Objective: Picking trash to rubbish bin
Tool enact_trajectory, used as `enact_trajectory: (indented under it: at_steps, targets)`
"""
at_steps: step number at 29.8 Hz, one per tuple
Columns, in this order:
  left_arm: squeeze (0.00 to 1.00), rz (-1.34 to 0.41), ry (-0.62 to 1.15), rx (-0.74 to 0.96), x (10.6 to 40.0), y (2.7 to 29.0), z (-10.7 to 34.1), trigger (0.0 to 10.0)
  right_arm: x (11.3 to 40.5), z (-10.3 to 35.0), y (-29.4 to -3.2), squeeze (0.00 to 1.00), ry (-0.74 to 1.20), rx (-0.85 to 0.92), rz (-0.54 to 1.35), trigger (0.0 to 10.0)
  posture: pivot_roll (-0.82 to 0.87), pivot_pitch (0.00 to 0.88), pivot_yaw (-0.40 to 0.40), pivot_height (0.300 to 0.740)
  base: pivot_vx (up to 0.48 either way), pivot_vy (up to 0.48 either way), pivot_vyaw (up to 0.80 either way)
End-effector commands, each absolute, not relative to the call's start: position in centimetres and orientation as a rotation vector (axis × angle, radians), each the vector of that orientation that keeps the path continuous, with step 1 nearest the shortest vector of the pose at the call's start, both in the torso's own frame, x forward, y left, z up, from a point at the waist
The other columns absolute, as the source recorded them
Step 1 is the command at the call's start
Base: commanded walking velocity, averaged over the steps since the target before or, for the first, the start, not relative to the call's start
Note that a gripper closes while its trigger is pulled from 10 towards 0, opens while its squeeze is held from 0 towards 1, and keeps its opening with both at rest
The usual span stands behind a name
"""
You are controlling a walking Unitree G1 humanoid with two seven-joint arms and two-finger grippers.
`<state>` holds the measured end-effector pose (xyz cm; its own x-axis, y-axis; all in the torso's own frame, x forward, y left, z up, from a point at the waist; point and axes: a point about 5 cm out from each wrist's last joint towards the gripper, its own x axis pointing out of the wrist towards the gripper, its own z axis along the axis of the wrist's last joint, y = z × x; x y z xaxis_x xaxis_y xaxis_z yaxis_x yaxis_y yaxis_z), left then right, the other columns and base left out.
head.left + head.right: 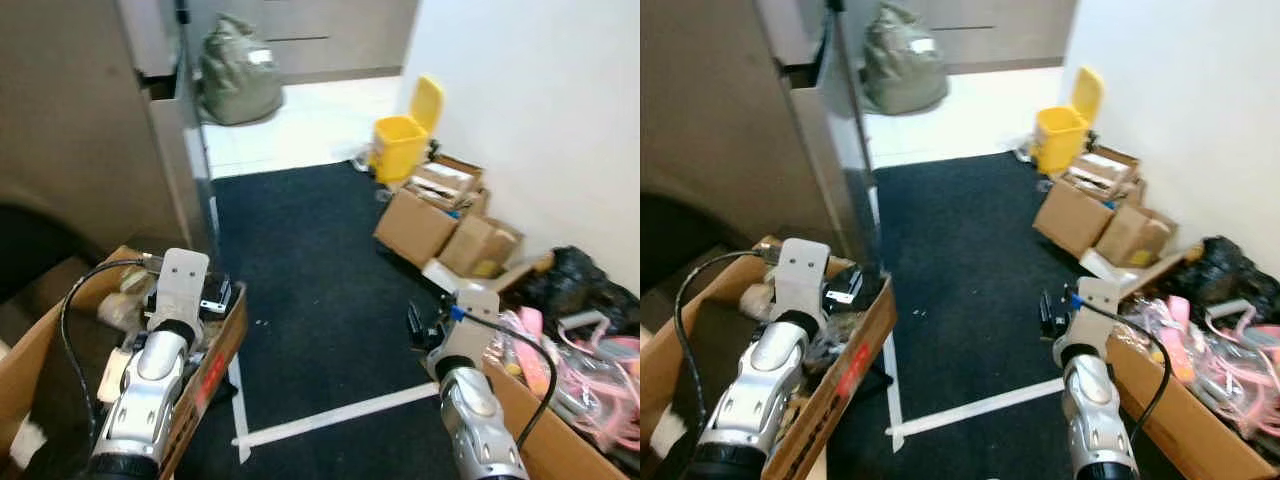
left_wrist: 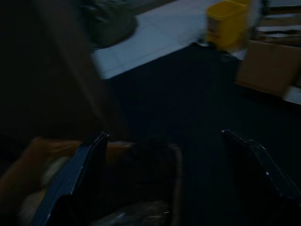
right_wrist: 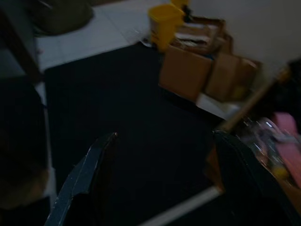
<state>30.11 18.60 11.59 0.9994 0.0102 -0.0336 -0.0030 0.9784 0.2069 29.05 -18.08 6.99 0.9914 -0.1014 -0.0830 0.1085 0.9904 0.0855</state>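
A: Where's the rubbish bin?

B: The yellow bin [image 1: 400, 143], lid up, stands far ahead by the white wall [image 1: 540, 120], at the far edge of the black carpet [image 1: 310, 270].

A: And the hands?

B: The left gripper [image 2: 164, 174] and the right gripper [image 3: 160, 174] both have their fingers spread wide, with nothing between them. The left hovers over the cardboard box of trash [image 1: 215, 355] at the robot's left; the right hangs beside the box of pink plastic items [image 1: 570, 375].

A: What could go wrong?

B: I'd say reaching blind into the clutter could snag the left arm's cable [image 1: 75, 300] on the box rim, or a loose grip could drop trash on the way.

A: Room to move?

B: The carpet's middle is open. The stacked cardboard boxes [image 1: 440, 215] narrow the right side near the bin, and the grey cabinet [image 1: 90, 110] hems the left.
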Motion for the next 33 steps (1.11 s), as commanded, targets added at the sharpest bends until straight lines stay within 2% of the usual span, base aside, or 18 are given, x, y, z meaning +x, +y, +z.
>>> enact_trajectory:
  at_steps: [1, 33]
  targets:
    - [0.00, -0.001, 0.053, 0.220, 29.87, 18.74, 11.08, 10.0, 28.69, 6.46, -18.19, 0.00, 0.102, 0.089, -0.117, 10.0, -0.03, 0.084, 0.001, 0.740, 0.000, 0.000, -0.80]
    - [0.00, 0.008, 0.066, 0.224, 29.94, 19.31, 11.03, 10.0, 28.74, 5.98, -17.45, 0.00, 0.122, 0.108, -0.119, 10.0, -0.01, 0.078, 0.018, 0.740, 0.000, 0.000, -0.80]
